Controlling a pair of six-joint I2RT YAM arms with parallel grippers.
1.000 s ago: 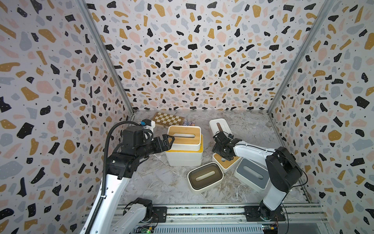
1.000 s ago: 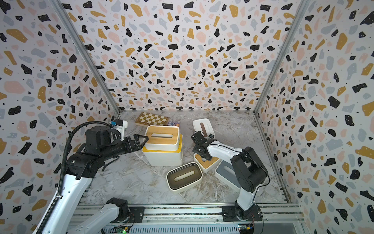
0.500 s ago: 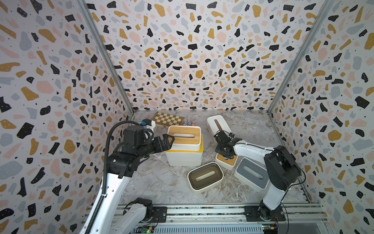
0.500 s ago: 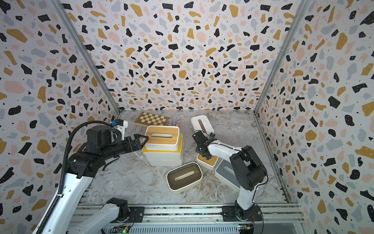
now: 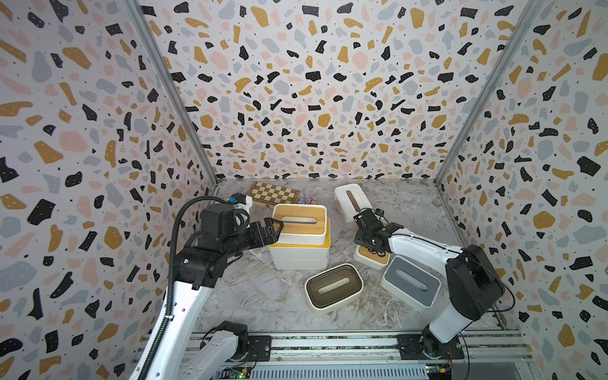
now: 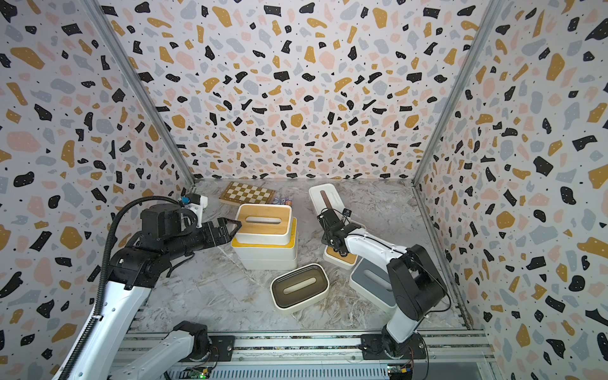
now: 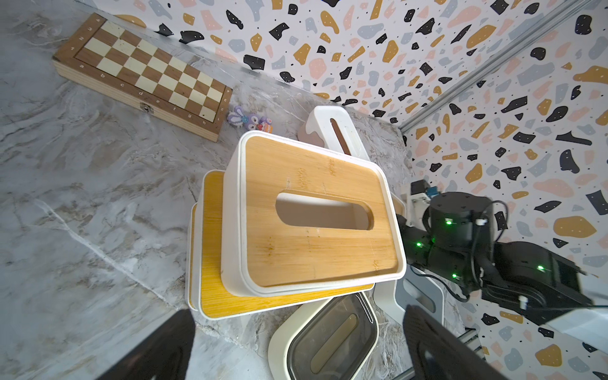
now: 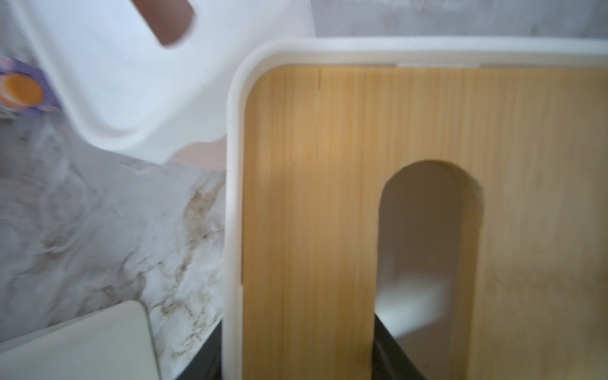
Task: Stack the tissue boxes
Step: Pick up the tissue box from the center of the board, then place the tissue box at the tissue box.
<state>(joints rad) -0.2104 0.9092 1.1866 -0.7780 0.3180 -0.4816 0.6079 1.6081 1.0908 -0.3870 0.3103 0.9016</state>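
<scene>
Three tissue boxes stand stacked mid-table; the top one has a light wood lid (image 5: 301, 220) (image 6: 263, 220) (image 7: 312, 214) and a yellow lid (image 5: 327, 237) (image 7: 214, 263) sticks out under it. My left gripper (image 5: 274, 227) (image 6: 235, 225) (image 7: 296, 352) is open beside the top box's left end, holding nothing. My right gripper (image 5: 369, 250) (image 6: 336, 245) (image 8: 299, 355) is shut on another light wood-lidded box (image 5: 373, 258) (image 6: 342, 260) (image 8: 329, 197), one finger in its slot and one outside its wall. Loose boxes lie around: olive-brown lid (image 5: 334, 286) (image 6: 299, 286), grey lid (image 5: 411, 281) (image 6: 371, 283), white (image 5: 350, 199) (image 6: 325, 197).
A wooden chessboard (image 5: 273, 194) (image 6: 246, 194) (image 7: 144, 72) lies at the back, with a small purple toy (image 7: 250, 120) next to it. Patterned walls close in the left, back and right sides. A metal rail (image 5: 329, 342) runs along the front edge.
My right gripper's jaws have closed on the light wood-lidded box. The left arm and the stack have not moved.
</scene>
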